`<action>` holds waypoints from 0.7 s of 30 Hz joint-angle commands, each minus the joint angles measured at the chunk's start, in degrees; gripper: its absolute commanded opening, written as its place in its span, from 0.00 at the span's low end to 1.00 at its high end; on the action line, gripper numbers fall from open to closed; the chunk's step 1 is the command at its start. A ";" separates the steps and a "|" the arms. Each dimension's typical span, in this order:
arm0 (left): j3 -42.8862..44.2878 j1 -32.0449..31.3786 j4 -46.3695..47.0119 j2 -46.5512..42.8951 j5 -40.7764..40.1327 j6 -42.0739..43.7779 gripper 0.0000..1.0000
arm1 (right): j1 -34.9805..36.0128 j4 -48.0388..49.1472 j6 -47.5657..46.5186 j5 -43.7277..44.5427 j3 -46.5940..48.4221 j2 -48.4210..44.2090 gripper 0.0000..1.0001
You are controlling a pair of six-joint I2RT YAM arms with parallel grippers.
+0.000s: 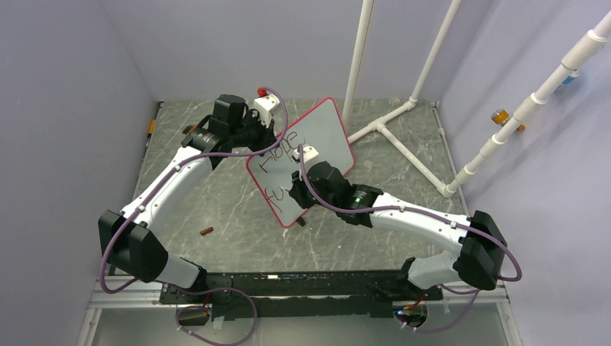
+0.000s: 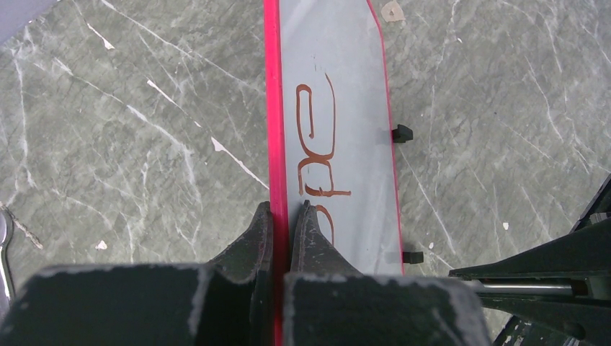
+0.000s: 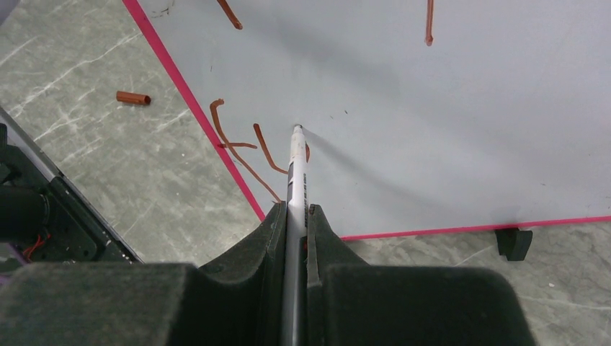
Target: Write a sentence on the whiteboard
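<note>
A: Left pincer (image 2: 284, 210) pinches the board's (image 2: 342, 65) red edge; right pincer (image 3: 295, 210) clamps the marker (image 3: 295, 169), tip at the sentence (image 1: 277, 157).
B: Board stands tilted, middle of the worktop (image 1: 216, 205). Likely light, stiff, slick: grip the rim, off the ink.

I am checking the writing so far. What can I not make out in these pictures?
- Top view: the right arm may cover the newest end of the second line of the sentence.
- Left wrist view: the left jaws, shut on the whiteboard frame, hide the first word's beginning.
- Right wrist view: the top edge cuts off the upper strokes.
</note>
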 commanded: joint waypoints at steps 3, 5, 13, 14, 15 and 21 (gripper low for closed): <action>-0.58 -0.82 -3.56 -0.04 -3.74 6.33 0.00 | -0.96 5.75 1.59 1.58 -3.42 0.07 0.00; -0.58 -0.83 -3.56 -0.04 -3.80 6.35 0.00 | -0.96 5.61 1.54 1.82 -3.86 -0.14 0.00; -0.58 -0.82 -3.50 -0.28 -3.79 6.37 0.00 | -1.09 4.59 1.64 2.12 -5.14 -1.52 0.00; -0.58 -0.83 -3.56 -0.30 -3.85 6.38 0.00 | -1.03 4.62 1.87 1.78 -5.38 -1.59 0.00; -0.58 -0.78 -3.49 -0.38 -3.88 6.40 0.00 | -1.07 4.64 2.10 1.54 -5.72 -1.72 0.00; -0.58 -0.80 -3.42 -0.45 -3.70 6.27 0.00 | -1.04 4.77 3.07 0.75 -6.96 -2.40 0.00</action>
